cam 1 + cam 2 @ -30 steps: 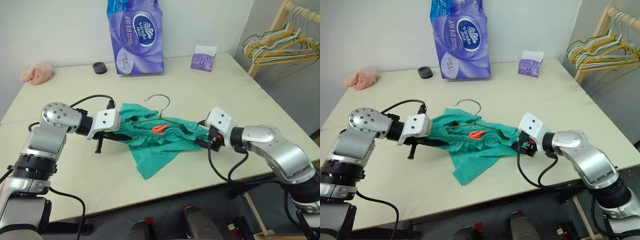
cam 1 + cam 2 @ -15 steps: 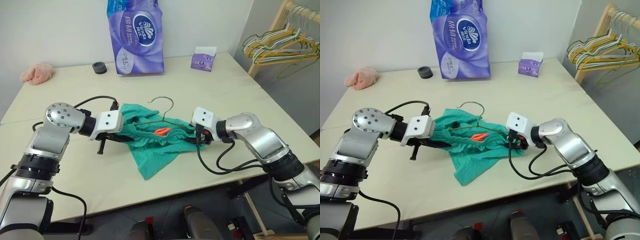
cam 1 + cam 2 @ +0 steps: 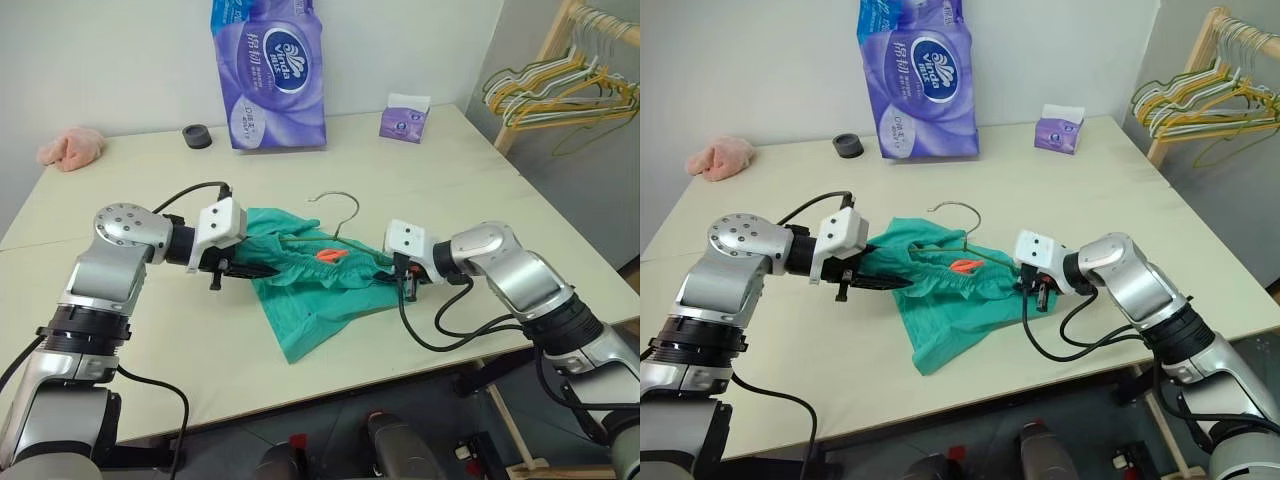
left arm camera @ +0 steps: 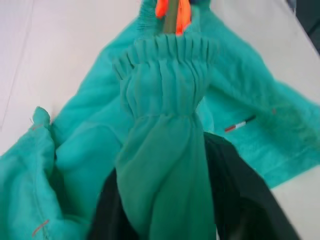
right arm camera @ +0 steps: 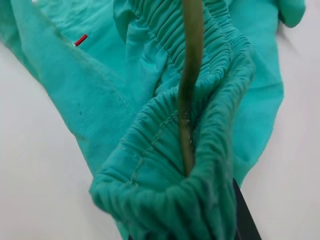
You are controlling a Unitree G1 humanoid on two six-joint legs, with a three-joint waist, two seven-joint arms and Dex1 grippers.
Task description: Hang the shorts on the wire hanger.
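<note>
— Two arms over one big cream table (image 3: 420, 170), is that what you have?

— Yes. On my feed the largest thing close to the grippers is the shorts (image 3: 310, 300), teal, bunched up between them with one leg trailing toward the near edge, away from both.

— And the left gripper (image 3: 245, 270)?

— It reaches into the shorts from their left end. I see its black fingers (image 4: 240, 200) standing apart with a pleated fold of waistband draped between and over them; whether they actually pinch the cloth I cannot tell.

— The right gripper (image 3: 1032, 293)?

— Pressed together on the opposite end of the waistband. From its wrist camera I see gathered elastic bunched right at the fingertips, with the wire hanger (image 5: 189, 85) running straight out from the grip through that fold.

— Where does the hanger sit overall?

— Its olive wire lies along the waistband between the two grippers, and the curled hook (image 3: 338, 203) pokes out beyond the shorts on the far side from me.

— Anything smaller?

— An orange drawstring tip (image 3: 330, 256), just beside the wire, roughly midway between the grippers.
</note>
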